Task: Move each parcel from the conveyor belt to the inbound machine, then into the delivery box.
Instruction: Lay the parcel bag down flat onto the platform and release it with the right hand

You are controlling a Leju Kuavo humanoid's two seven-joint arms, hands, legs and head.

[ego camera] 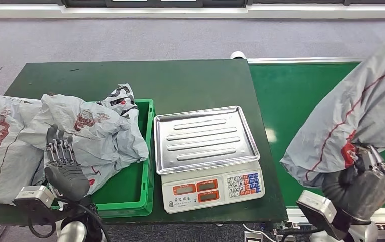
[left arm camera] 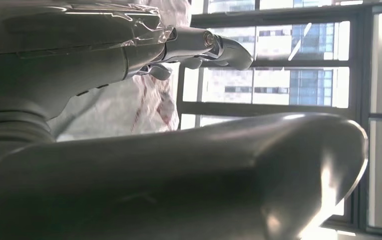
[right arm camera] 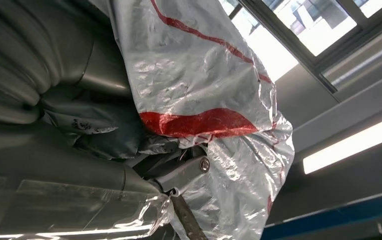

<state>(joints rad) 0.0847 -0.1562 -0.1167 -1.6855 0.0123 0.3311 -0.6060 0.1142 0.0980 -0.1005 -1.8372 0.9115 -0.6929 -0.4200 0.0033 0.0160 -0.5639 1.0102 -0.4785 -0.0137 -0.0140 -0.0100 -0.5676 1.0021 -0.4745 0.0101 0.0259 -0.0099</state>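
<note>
holding a grey parcel [ego camera: 351, 116] clamped in the right hand [ego camera: 364, 184], lower it flat onto the scale [ego camera: 205, 138]; left hand [ego camera: 64, 166] rests spread.

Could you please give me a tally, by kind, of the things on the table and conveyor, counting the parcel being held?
Grey parcel bags: 3, one in the right hand at, two at and
Green crate: 1
Weighing scale: 1
Total: 5

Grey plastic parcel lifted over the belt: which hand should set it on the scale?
Right. The right hand already grips the grey plastic parcel with red markings above the green conveyor belt, beside the silver-trayed scale. The left hand is held above bagged parcels.
</note>
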